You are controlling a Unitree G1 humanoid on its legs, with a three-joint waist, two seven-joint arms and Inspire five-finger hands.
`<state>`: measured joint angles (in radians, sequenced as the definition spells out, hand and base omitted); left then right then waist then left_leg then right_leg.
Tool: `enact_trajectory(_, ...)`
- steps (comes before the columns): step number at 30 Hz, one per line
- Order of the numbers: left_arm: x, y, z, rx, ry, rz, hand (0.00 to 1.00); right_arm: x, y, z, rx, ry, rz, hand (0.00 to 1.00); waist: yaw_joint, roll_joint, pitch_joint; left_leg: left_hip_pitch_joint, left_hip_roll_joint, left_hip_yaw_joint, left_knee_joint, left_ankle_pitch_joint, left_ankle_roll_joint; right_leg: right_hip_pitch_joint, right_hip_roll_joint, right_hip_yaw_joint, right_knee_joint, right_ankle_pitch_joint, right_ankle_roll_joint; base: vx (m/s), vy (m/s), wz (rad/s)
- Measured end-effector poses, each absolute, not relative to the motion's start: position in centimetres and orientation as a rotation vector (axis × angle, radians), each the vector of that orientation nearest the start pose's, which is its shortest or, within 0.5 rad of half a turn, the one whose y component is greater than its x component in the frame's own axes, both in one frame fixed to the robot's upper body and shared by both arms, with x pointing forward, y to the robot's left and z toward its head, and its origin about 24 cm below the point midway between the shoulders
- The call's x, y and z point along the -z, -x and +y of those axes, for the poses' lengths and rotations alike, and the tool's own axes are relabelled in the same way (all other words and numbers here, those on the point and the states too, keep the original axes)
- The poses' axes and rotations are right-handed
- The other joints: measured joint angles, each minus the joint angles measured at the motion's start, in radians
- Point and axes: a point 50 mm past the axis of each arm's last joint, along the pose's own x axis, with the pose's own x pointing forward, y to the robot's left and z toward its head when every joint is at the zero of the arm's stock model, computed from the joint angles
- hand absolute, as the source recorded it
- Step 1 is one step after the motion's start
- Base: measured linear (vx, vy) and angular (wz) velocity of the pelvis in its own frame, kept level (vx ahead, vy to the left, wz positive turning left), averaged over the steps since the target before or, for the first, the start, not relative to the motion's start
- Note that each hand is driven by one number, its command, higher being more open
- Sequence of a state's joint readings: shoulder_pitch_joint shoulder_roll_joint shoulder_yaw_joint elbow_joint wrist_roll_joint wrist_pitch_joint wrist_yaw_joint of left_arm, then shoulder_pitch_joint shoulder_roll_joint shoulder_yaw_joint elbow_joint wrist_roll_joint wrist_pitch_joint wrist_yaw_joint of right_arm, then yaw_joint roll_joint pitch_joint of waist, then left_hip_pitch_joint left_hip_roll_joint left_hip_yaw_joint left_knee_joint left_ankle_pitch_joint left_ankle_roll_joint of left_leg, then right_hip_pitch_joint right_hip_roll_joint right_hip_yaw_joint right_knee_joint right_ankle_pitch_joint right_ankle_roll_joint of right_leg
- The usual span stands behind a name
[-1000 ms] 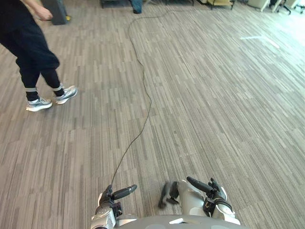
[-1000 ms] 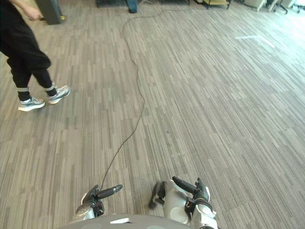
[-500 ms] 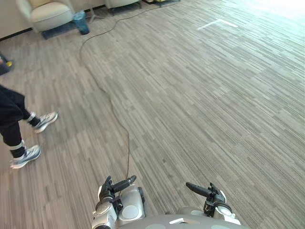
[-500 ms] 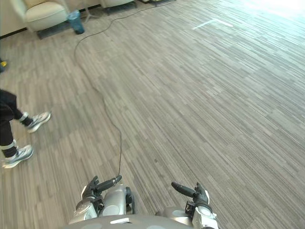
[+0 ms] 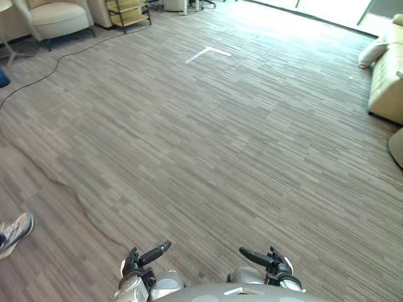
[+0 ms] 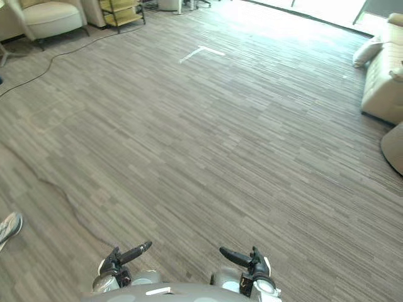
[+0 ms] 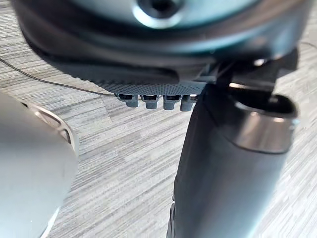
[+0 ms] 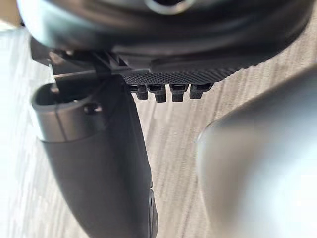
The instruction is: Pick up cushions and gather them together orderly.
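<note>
Cushion (image 5: 372,53): pale, upper right of the frame, touching the far end of the cream sofa (image 5: 389,85).
Left hand (image 7: 148,79): relaxed and wide, holding nothing, hanging above the floor (image 5: 220,145).
Right hand (image 8: 168,77): likewise slack and empty, well apart from the cushion.
Armchair (image 5: 60,16): cream, upper left corner.
Shoe (image 5: 14,231): a person's, at the left edge, lower down.
Rounded pale thing (image 5: 398,148): right edge, cut off, beside the sofa.

No writing, number, brand or label can be read on anything here. The only mark is a white angled line (image 5: 208,51) on the floor (image 5: 220,157), far ahead near the bright end of the room, and it bears no letters or digits.
</note>
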<state>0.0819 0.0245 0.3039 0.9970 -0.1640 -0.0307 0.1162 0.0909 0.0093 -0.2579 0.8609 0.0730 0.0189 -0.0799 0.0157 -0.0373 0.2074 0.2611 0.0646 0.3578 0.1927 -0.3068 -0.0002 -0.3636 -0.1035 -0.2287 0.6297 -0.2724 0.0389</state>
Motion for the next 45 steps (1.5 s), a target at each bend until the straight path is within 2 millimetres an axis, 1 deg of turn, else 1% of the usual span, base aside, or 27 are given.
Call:
enact_trajectory(2,15.8,-9.6,20.7,-0.498,0.201,1.038,1.0,14.6,-12.2,-19.3,0.376,-0.16,0.956,1.0,-0.014,0.001,0.001,0.052,-0.011,-0.014,-0.038,-0.001,-0.007,-0.008,0.018,0.012,-0.117,0.106,-0.043,0.56,-0.104,0.4)
enact_trajectory(3,15.9,-9.3,20.3,-0.498,0.21,1.046,1.0,14.6,-12.3,-19.2,0.376,-0.17,0.958,1.0,-0.028,0.013,0.0,0.089,-0.008,-0.047,-0.025,0.005,-0.021,0.013,0.038,0.039,-0.08,0.182,-0.117,0.59,-0.189,0.45)
enact_trajectory(5,15.9,-9.5,19.6,-0.497,0.234,1.039,1.0,14.4,-12.6,-19.5,0.368,-0.152,0.946,1.0,-0.024,0.04,-0.004,0.021,0.044,-0.081,0.176,0.027,-0.056,0.046,0.047,0.021,-0.072,0.121,-0.124,0.71,-0.277,0.23)
enact_trajectory(7,15.9,-9.7,19.2,-0.513,0.27,1.026,1.0,14.1,-12.8,-20.5,0.377,-0.127,0.934,1.0,-0.021,0.094,0.018,-0.146,0.143,-0.144,0.597,0.162,-0.1,0.144,0.111,0.029,-0.136,0.086,-0.147,0.6,-0.216,-0.33)
enact_trajectory(8,15.8,-9.5,19.1,-0.531,0.289,1.022,1.0,14.2,-12.8,-20.8,0.385,-0.118,0.94,1.0,-0.018,0.11,0.024,-0.193,0.175,-0.152,0.732,0.152,-0.106,0.203,0.148,0.05,-0.174,0.079,-0.155,0.42,-0.09,-0.67)
enact_trajectory(11,15.3,-10.1,19.8,-0.542,0.286,0.97,1.0,14.7,-12.2,-20.0,0.378,-0.129,0.984,1.0,-0.007,0.078,0.045,-0.311,0.176,-0.143,0.865,0.074,-0.107,0.37,0.181,0.126,-0.268,0.047,-0.18,0.45,-0.04,-0.79)
enact_trajectory(14,14.7,-10.8,20.4,-0.547,0.289,0.912,1.0,15.0,-11.6,-19.4,0.374,-0.137,1.009,1.0,0.012,0.049,0.039,-0.465,0.132,-0.126,0.667,0.043,-0.088,0.483,0.188,0.213,-0.366,0.028,-0.187,0.46,0.004,-0.81)
enact_trajectory(17,14.5,-11.2,20.1,-0.566,0.327,0.877,1.0,15.1,-11.2,-19.3,0.376,-0.137,1.031,1.0,0.032,0.046,0.042,-0.543,0.091,-0.129,0.424,0.053,-0.09,0.567,0.179,0.272,-0.423,0.02,-0.154,0.58,0.105,-0.64)
enact_trajectory(19,14.4,-11.3,20.1,-0.597,0.365,0.86,1.0,15.3,-10.8,-19.2,0.379,-0.137,1.047,1.0,0.039,0.04,0.041,-0.594,0.048,-0.122,0.208,0.129,-0.082,0.657,0.154,0.312,-0.495,-0.005,-0.114,0.67,0.191,-0.78)
enact_trajectory(21,14.5,-10.8,20.7,-0.63,0.366,0.869,1.0,15.6,-10.0,-18.5,0.366,-0.14,1.076,1.0,0.076,0.027,0.006,-0.597,0.039,-0.099,0.2,0.276,0.004,0.712,0.115,0.382,-0.474,-0.055,-0.071,0.8,0.25,-1.15)
enact_trajectory(22,14.5,-10.8,20.7,-0.63,0.366,0.87,1.0,15.7,-10.0,-18.5,0.365,-0.14,1.076,1.0,0.076,0.026,0.005,-0.596,0.039,-0.098,0.202,0.278,0.006,0.711,0.115,0.382,-0.471,-0.056,-0.07,0.58,0.182,-0.72)
enact_trajectory(23,14.5,-10.5,21.4,-0.636,0.348,0.878,1.0,15.9,-9.4,-17.6,0.352,-0.151,1.093,1.0,0.076,-0.014,-0.025,-0.579,0.024,-0.079,0.228,0.272,0.028,0.661,0.087,0.375,-0.331,-0.072,-0.041,0.57,0.208,-0.44)
enact_trajectory(24,14.4,-10.7,21.9,-0.638,0.332,0.872,1.0,15.9,-9.3,-17.0,0.344,-0.161,1.099,1.0,0.079,-0.053,-0.031,-0.534,0.002,-0.055,0.238,0.215,0.034,0.566,0.062,0.365,-0.078,-0.046,0.012,0.81,0.324,-0.48)
enact_trajectory(25,14.4,-10.8,22.3,-0.63,0.308,0.88,1.0,15.9,-9.6,-16.7,0.328,-0.155,1.089,1.0,0.065,-0.07,-0.027,-0.462,-0.028,-0.049,0.244,0.152,0.037,0.444,0.031,0.349,0.244,0.078,0.158,0.65,0.275,-0.24)
enact_trajectory(26,14.4,-10.8,22.4,-0.624,0.301,0.887,1.0,15.8,-9.7,-16.7,0.328,-0.155,1.086,1.0,0.062,-0.072,-0.026,-0.444,-0.034,-0.051,0.245,0.141,0.038,0.423,0.023,0.341,0.294,0.085,0.17,0.64,0.259,0.07)
enact_trajectory(27,14.7,-10.6,22.3,-0.614,0.279,0.925,1.0,15.6,-10.0,-17.0,0.325,-0.149,1.066,1.0,0.051,-0.069,-0.02,-0.364,-0.048,-0.058,0.244,0.094,0.043,0.357,-0.009,0.294,0.456,0.074,0.151,0.62,0.196,0.15)
enact_trajectory(29,15.0,-10.3,21.7,-0.601,0.263,0.955,1.0,15.2,-10.5,-17.8,0.325,-0.112,1.028,1.0,0.038,-0.043,-0.015,-0.237,-0.049,-0.064,0.192,0.049,0.041,0.251,-0.043,0.206,0.525,0.043,0.097,0.59,0.171,0.11)
enact_trajectory(32,15.2,-10.4,20.8,-0.556,0.253,0.971,1.0,14.6,-11.7,-18.7,0.341,-0.089,0.963,1.0,0.023,-0.007,-0.003,-0.077,-0.035,-0.07,0.06,0.035,0.026,0.056,-0.049,0.068,0.35,0.007,0.032,0.57,0.046,0.05)
enact_trajectory(34,15.4,-10.3,20.4,-0.534,0.245,0.988,1.0,14.4,-12.1,-19.2,0.355,-0.089,0.951,1.0,0.013,0.006,0.003,-0.005,-0.027,-0.072,0.002,0.036,0.026,0.014,-0.027,0.019,0.176,0.009,0.023,0.6,-0.031,0.13)
enact_trajectory(35,15.4,-10.2,20.2,-0.505,0.216,1.001,1.0,14.3,-12.4,-19.3,0.362,-0.092,0.939,1.0,0.0,0.009,0.006,0.053,-0.026,-0.084,-0.049,0.035,0.026,-0.003,-0.004,-0.005,-0.065,0.062,0.005,0.67,-0.097,0.39)
enact_trajectory(36,15.5,-10.2,20.2,-0.493,0.201,1.006,1.0,14.2,-12.4,-19.4,0.366,-0.096,0.936,1.0,-0.006,0.008,0.007,0.081,-0.028,-0.098,-0.066,0.033,0.026,-0.005,0.005,-0.003,-0.161,0.1,0.001,0.8,-0.195,0.62)
enact_trajectory(37,15.6,-9.9,20.1,-0.483,0.189,1.017,1.0,14.2,-12.5,-19.5,0.372,-0.101,0.934,1.0,-0.018,0.012,0.009,0.119,-0.025,-0.124,-0.072,0.02,0.018,0.003,0.011,0.019,-0.184,0.211,-0.032,0.71,-0.271,0.66)
enact_trajectory(38,15.7,-9.8,19.5,-0.469,0.194,1.026,1.0,14.1,-12.7,-19.7,0.37,-0.096,0.926,1.0,-0.023,0.024,0.01,0.148,-0.011,-0.149,-0.055,0.015,0.011,0.011,0.018,0.022,-0.118,0.227,-0.099,0.85,-0.349,0.64)
enact_trajectory(40,15.8,-9.8,18.8,-0.439,0.199,1.031,1.0,13.9,-13.0,-20.1,0.369,-0.079,0.914,1.0,-0.023,0.057,0.003,0.118,0.025,-0.188,0.072,0.027,-0.008,0.012,0.013,-0.003,-0.012,0.107,-0.117,0.7,-0.304,0.42)
enact_trajectory(41,15.8,-10.1,18.3,-0.429,0.21,1.027,1.0,13.8,-13.1,-20.2,0.369,-0.077,0.91,1.0,-0.024,0.081,0.006,0.033,0.068,-0.237,0.302,0.062,-0.074,0.054,0.026,-0.026,0.007,0.044,-0.13,0.65,-0.28,0.26)
enact_trajectory(43,15.6,-10.4,18.1,-0.446,0.24,1.007,1.0,13.8,-13.1,-20.7,0.367,-0.06,0.923,1.0,-0.02,0.118,0.016,-0.146,0.148,-0.288,0.763,0.141,-0.212,0.187,0.099,-0.037,-0.069,0.004,-0.145,0.78,-0.284,-0.03)
enact_trajectory(45,15.4,-10.5,18.5,-0.461,0.24,0.989,1.0,14.0,-12.8,-20.6,0.37,-0.062,0.946,1.0,-0.02,0.11,0.027,-0.208,0.182,-0.252,0.904,0.133,-0.198,0.28,0.125,-0.03,-0.129,-0.002,-0.147,0.49,-0.133,-0.23)
